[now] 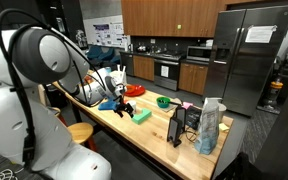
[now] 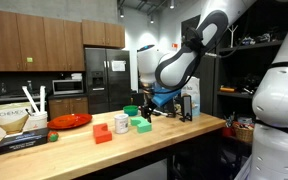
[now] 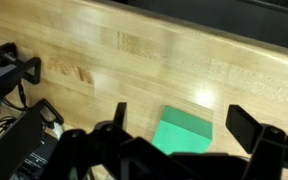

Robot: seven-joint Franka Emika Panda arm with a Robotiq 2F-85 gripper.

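arm (image 2: 189, 50): I am watching it arching over from the near side, elbow bending high | wrist: pointing down | gripper (image 3: 184, 128): hanging low, jaws standing wide apart | fingers (image 3: 246, 128): showing dark at left and right of my wrist view, gripping nothing

The green block (image 3: 184, 131) lies flat and slightly skewed on the wooden counter (image 3: 144, 60).
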